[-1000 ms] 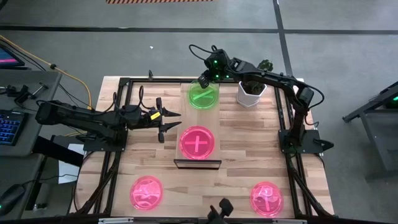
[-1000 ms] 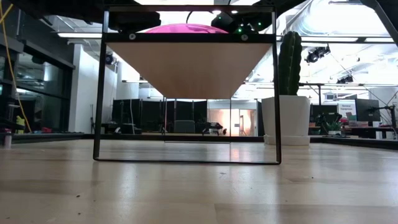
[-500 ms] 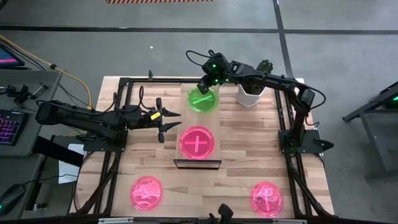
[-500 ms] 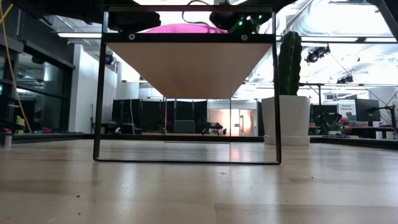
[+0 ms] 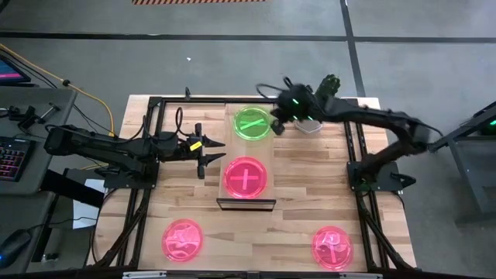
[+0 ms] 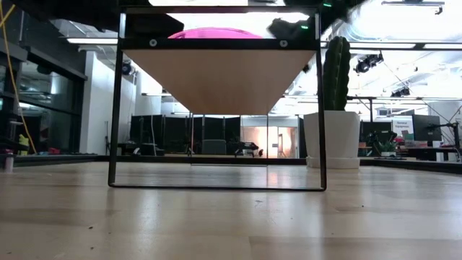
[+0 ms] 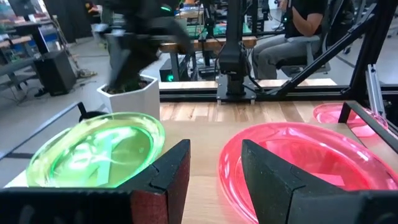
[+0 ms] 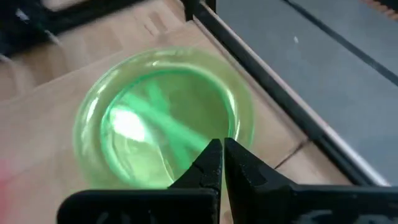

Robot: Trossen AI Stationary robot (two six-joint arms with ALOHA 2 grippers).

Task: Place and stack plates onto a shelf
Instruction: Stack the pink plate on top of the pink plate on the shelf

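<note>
On the shelf a neon green plate lies flat at the far end and a pink plate nearer; the two show again as the green plate and the pink plate. Two more pink plates lie on the tabletop near its front edge. My right gripper is shut and hovers just off the green plate's right rim, seen over the green plate. My left gripper is open, left of the shelf, pointing at it.
A white pot with a cactus stands right of the shelf's far end, partly under my right arm, and shows again as the cactus pot. A dark frame rims the table on the left and right. A seated person is beyond the table.
My right gripper has swung from the green plate's far rim toward the table's right and a little nearer, and now sits beside the plate's right rim. The green plate stays on the shelf's far end.
</note>
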